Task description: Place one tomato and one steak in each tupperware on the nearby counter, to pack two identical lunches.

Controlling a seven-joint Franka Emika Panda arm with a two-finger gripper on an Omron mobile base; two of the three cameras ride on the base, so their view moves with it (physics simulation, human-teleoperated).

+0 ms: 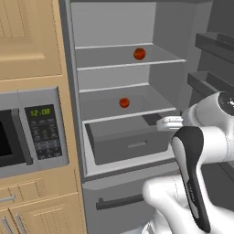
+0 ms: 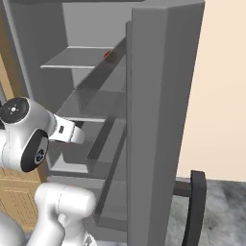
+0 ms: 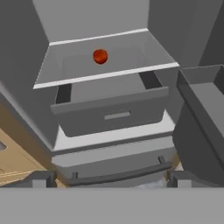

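Ahead of the jaws stands the open fridge. One tomato sits on the lower shelf, straight ahead of the jaws and above them. The pulled-out drawer lies just under that shelf. A second tomato sits on the upper shelf, higher still. The microwave stands left of the fridge.

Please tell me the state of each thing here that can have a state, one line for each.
fridge door: open
fridge drawer: pulled partly out
upper tomato: resting on the upper shelf
lower tomato: resting on the lower shelf
microwave: door shut, clock lit
gripper: open, holding nothing
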